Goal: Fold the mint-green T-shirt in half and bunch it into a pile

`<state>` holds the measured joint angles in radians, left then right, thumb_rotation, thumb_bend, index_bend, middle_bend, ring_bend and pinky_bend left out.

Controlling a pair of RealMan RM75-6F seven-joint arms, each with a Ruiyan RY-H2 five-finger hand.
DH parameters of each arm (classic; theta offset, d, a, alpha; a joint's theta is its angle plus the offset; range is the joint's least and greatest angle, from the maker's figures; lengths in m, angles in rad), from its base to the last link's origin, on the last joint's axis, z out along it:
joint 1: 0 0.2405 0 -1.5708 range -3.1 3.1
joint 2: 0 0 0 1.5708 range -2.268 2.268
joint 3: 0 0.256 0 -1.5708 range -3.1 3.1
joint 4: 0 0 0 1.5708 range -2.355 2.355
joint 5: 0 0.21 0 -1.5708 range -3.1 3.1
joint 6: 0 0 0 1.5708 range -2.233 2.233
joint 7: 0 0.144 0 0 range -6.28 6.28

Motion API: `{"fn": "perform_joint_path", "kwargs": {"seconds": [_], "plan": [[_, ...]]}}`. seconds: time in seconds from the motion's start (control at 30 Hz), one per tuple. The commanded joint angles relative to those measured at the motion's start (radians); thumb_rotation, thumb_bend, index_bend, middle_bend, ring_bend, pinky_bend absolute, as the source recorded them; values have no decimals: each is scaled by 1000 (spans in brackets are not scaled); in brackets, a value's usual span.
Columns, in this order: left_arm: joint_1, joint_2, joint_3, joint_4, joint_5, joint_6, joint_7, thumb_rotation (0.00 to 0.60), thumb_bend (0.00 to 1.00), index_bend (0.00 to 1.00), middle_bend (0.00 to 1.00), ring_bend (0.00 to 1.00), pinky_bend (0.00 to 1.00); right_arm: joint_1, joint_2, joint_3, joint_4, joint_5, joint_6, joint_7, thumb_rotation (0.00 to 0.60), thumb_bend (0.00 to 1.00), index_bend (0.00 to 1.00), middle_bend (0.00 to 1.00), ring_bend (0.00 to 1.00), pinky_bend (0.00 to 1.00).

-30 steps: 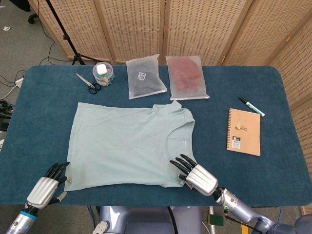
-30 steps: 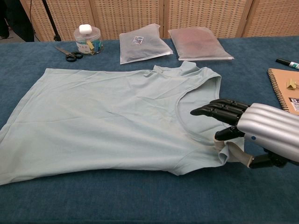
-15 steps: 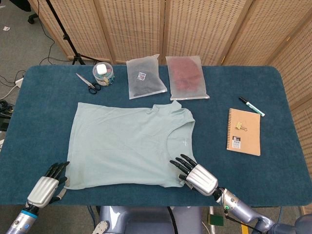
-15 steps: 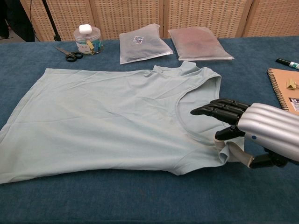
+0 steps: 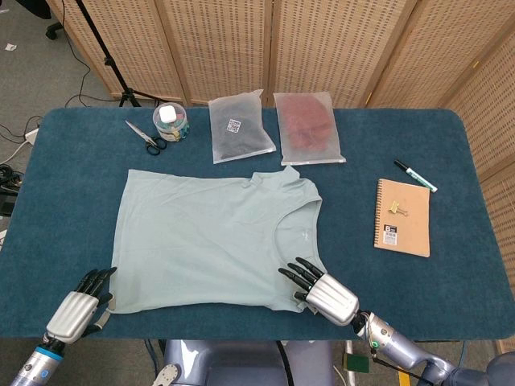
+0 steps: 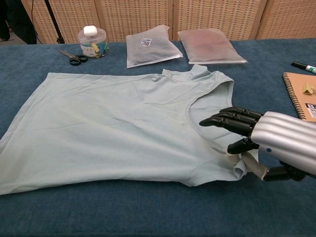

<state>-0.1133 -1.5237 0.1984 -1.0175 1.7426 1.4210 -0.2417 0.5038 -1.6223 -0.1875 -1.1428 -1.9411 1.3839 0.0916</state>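
The mint-green T-shirt point(image 5: 213, 237) lies spread flat on the blue table point(image 5: 72, 153), collar to the right. My right hand point(image 5: 322, 291) is at its near right corner. In the chest view the right hand point(image 6: 269, 140) pinches the curled-up sleeve edge point(image 6: 238, 164) between thumb and fingers, the other fingers stretched over the cloth. My left hand point(image 5: 78, 307) sits at the shirt's near left corner, cloth between fingers and thumb; the grip is small in the head view. The left hand is outside the chest view.
Along the far side lie scissors point(image 5: 145, 137), a clear jar point(image 5: 170, 122) and two bagged garments point(image 5: 238, 125) point(image 5: 308, 126). A brown notebook point(image 5: 402, 217) with a binder clip and a marker point(image 5: 414, 175) sit to the right. The near table edge runs right beneath both hands.
My right hand has shifted slightly left and nearer, dragging the sleeve edge with it. The left hand has closed further on its corner, and the rest of the shirt looks much the same.
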Motion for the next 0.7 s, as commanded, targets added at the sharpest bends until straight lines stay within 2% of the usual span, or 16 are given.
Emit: {"fn": "perform_joint_path", "kwargs": {"seconds": [0.03, 0.33, 0.7], "plan": [[-4, 12, 14, 4, 36, 39, -23, 600, 623, 708, 0, 0, 0, 5, 4, -21, -12, -25, 9, 25, 600, 827, 628, 77, 0, 0], [-15, 62, 68, 49, 148, 155, -92, 600, 638, 715, 0, 0, 0, 15, 50, -74, -47, -108, 50, 20, 600, 827, 633, 90, 0, 0], [7, 82, 134, 149, 250, 287, -126, 600, 648, 717, 0, 0, 0, 21, 126, -140, -149, -210, 54, -74, 600, 827, 633, 93, 0, 0]]}}
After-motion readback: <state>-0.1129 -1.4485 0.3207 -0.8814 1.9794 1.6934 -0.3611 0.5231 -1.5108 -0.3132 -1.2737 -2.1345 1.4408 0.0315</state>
